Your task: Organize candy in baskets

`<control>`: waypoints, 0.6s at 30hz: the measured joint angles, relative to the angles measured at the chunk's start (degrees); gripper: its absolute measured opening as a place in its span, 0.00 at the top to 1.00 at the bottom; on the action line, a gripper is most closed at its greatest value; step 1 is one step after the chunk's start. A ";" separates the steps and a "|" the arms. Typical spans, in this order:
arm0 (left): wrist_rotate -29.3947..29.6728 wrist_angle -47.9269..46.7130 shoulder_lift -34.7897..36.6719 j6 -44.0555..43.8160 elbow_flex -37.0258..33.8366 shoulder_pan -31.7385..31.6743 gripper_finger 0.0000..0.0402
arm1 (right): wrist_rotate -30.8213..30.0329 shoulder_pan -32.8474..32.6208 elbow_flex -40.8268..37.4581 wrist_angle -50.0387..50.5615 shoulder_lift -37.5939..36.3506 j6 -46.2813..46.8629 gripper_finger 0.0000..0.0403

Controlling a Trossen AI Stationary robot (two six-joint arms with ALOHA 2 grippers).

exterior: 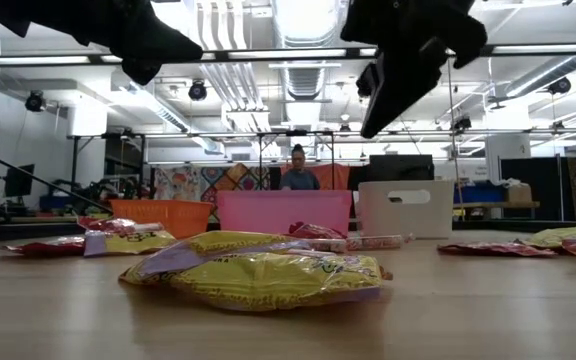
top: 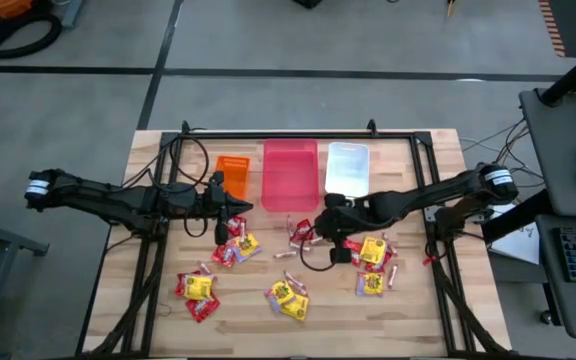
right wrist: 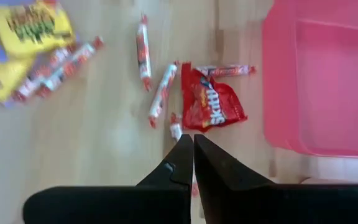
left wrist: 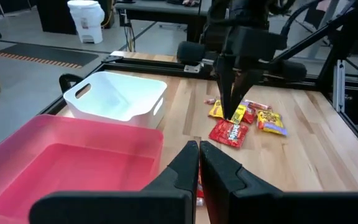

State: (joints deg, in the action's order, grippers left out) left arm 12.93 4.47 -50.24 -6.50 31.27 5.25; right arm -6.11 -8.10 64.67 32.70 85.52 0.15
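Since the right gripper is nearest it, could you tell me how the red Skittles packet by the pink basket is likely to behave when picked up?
The red packet looks like a thin, crinkled pouch lying flat, so it will probably flop and sag from a pinched edge. It seems small and light, so a nudge may slide it across the smooth wooden table rather than lift it. Its glossy wrapper could slip between shut fingers.

Reference landmark: the pink basket (top: 290,174). The orange basket (top: 232,177) and white basket (top: 347,168) flank it closely, leaving only narrow gaps. Directly in front of it, candy (top: 299,233) litters the table. The left gripper (top: 238,207) and right gripper (top: 325,231) (both fingers together) occupy its front corners. Behind it, the black frame rail.
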 joint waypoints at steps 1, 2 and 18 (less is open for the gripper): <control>0.00 0.00 0.00 0.00 0.00 -0.02 1.00 | -0.17 0.00 -0.39 -0.22 0.02 -0.36 0.98; 0.01 0.00 0.00 0.00 0.00 -0.02 1.00 | -0.37 0.00 -0.72 -0.46 0.28 -0.59 0.98; -0.04 -0.30 -0.04 -0.24 0.00 0.00 1.00 | -1.13 0.26 -1.62 -3.42 14.53 0.34 0.63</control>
State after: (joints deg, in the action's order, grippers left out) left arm 12.89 4.17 -50.28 -6.74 31.27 5.26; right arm -7.23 -7.84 63.05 29.28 100.04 0.49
